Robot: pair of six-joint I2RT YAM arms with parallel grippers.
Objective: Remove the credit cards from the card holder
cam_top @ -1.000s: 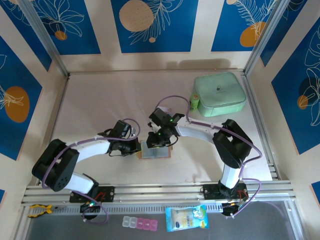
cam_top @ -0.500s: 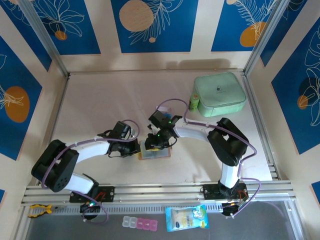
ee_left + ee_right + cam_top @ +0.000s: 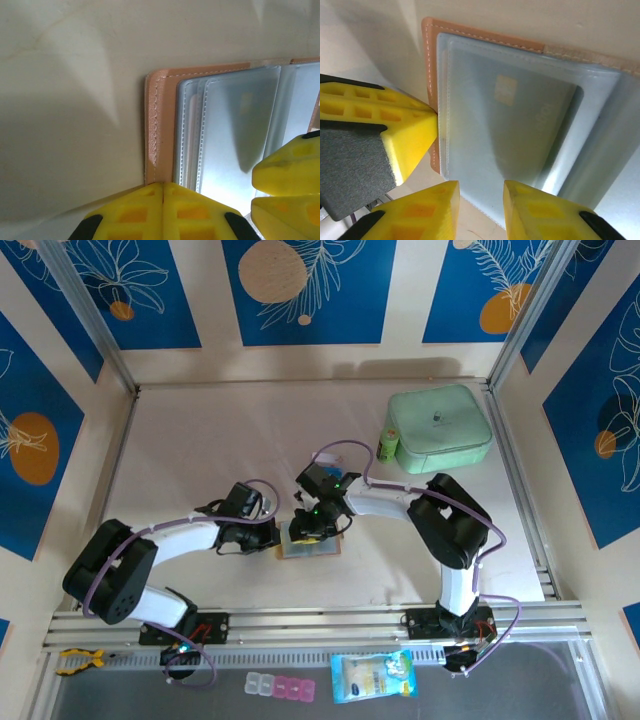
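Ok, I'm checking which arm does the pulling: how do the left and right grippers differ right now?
The left gripper is shut, the right gripper stands open. The left sits at the card holder's tan corner; the right is over its clear sleeve holding a card. Both have yellow fingers.

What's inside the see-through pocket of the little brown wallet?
In the frosted plastic pocket of the tan leather card holder lies one dark card with a gold chip. The cloudy plastic hides its print and any cards behind it.
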